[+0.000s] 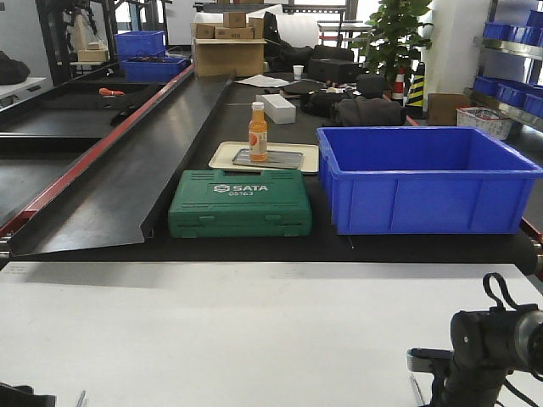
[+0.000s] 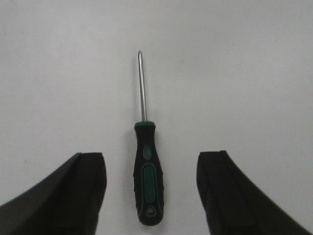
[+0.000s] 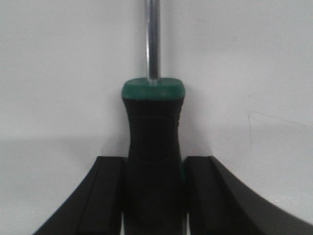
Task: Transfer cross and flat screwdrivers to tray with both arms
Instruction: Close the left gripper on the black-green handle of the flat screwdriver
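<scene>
The left gripper (image 2: 151,164) is spread wide and holds nothing. The left-hand screwdriver (image 2: 148,176) lies flat on the white table (image 2: 244,73). Its handle lies beyond the tips of the two fingers, in line with the gap, clear of both, and its shaft points straight away from the gripper. The right gripper (image 3: 154,171) has closed onto the handle of the right-hand screwdriver (image 3: 154,122), with a finger touching each side. Whether this one rests on the table cannot be told.

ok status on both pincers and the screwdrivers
Left pincer open, above one black-and-green-handled steel screwdriver flat on white table. Right pincer shut on handle of the other screwdriver. Orange bottle stands on grey metal tray.
</scene>
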Tool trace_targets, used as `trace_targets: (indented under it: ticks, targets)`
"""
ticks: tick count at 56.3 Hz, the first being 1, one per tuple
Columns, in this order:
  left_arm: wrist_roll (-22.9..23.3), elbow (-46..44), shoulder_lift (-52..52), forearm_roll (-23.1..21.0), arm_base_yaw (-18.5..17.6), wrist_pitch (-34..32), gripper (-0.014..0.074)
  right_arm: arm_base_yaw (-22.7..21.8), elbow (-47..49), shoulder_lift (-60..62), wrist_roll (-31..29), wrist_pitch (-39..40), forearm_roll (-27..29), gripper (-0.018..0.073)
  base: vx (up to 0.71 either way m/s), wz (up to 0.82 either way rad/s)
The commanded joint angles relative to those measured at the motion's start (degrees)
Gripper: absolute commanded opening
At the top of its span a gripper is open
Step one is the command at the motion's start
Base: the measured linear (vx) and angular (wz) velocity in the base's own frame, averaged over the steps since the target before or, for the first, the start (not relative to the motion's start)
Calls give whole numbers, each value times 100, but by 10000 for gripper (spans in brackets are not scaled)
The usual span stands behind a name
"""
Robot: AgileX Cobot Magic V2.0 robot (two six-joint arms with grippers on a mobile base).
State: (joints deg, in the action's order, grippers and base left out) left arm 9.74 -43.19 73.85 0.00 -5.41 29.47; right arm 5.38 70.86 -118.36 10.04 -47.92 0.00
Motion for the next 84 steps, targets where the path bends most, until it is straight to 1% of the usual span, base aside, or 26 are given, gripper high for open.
trace_targets:
  ticks: [1, 5, 14, 18, 41, 50, 55, 63, 70, 77, 84]
  targets:
    - [70, -223, 423, 0, 8, -366, 538, -15, 56, 127, -186, 245, 297, -9, 0, 0]
    - [70, -257, 814, 0, 8, -359, 538, -15, 56, 127, -236, 245, 363, -9, 0, 0]
    - [70, -566, 1587, -35, 8, 168, 538, -15, 56, 127, -241, 217, 363, -9, 0, 0]
    - [70, -695, 1878, -35, 8, 288, 538, -15, 56, 127, -262, 212, 363, -9, 0, 0]
    - [45, -759, 2825, -35, 8, 106, 538, -15, 56, 127, -390, 198, 363, -9, 0, 0]
    - [-143, -759, 2983, -35, 8, 38, 534, -15, 56, 127, -390, 192, 363, -9, 0, 0]
    - [-185, -759, 3023, 0, 8, -3, 517, -15, 56, 127, -390, 192, 368, -9, 0, 0]
    - [-554, -759, 3072, 0, 8, -133, 463, -15, 56, 127, -390, 175, 368, -9, 0, 0]
    - [-707, -759, 3078, 0, 8, -154, 395, -15, 56, 127, -390, 156, 368, -9, 0, 0]
    - [-722, -759, 3078, 0, 8, -106, 283, -15, 56, 127, -390, 129, 368, -9, 0, 0]
    - [-722, -759, 3078, 0, 8, 30, 112, -15, 56, 127, -390, 93, 368, -9, 0, 0]
